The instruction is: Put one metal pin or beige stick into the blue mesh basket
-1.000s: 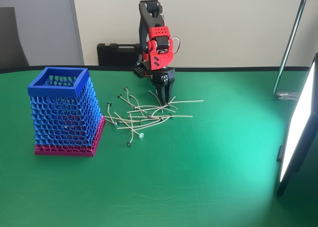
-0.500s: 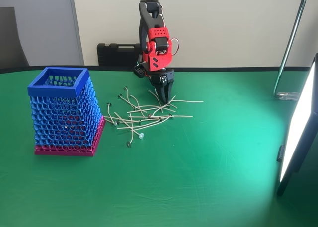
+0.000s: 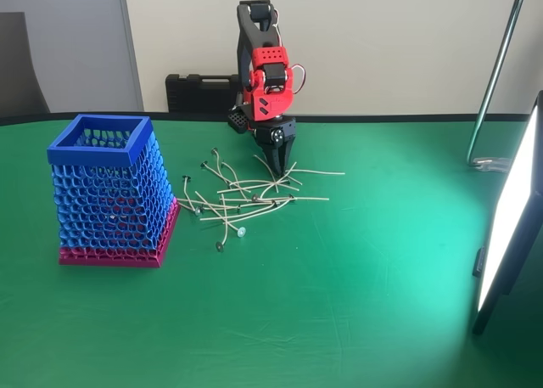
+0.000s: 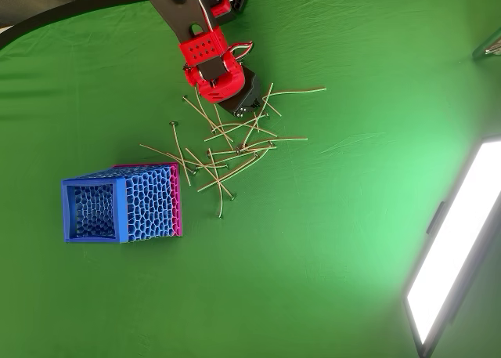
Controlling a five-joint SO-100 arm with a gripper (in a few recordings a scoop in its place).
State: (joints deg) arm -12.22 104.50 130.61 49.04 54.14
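Note:
The blue mesh basket stands upright on its magenta base at the left of the green table. My red and black gripper points down over the far end of a loose pile of pins. Its fingers are drawn together to a narrow tip, just above the cloth. A thin straight beige stick runs from the fingertips out to the right and appears pinched at its near end. The pinch itself is too small to see clearly.
Curved beige pins with small round heads lie scattered between the gripper and the basket. A black case sits behind the arm. A bright light panel stands at the right edge, beside a metal pole.
The gripper has stayed down at the pile and closed its fingers together. The straight stick's right end has shifted slightly left. The basket has not moved.

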